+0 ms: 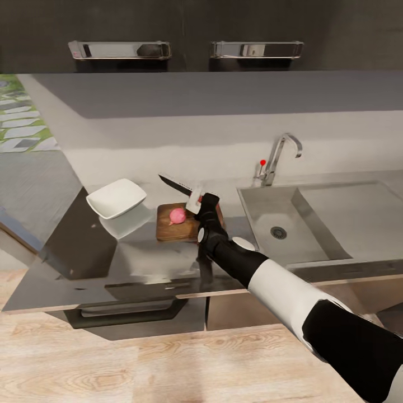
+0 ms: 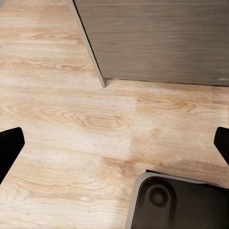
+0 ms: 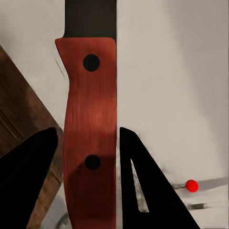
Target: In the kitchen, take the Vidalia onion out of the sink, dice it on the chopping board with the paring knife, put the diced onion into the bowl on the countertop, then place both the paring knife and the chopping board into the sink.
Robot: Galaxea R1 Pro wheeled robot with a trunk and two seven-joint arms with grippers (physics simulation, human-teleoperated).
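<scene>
Nowhere legible writing: paring knife (image 3: 89, 124) in right gripper (image 3: 88, 157).

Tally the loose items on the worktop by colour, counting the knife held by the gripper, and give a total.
White: 1, the squarish shallow white bowl
Pinkish-red: 1, the small round onion
Dark brown: 1, the rectangular wooden chopping board
Reddish-brown handle with dark blade: 1, the paring knife, clamped in the right gripper
Total: 4

Glossy grey countertop (image 1: 140, 263), wooden chopping board (image 1: 168, 226), steel sink (image 1: 263, 224)
</scene>
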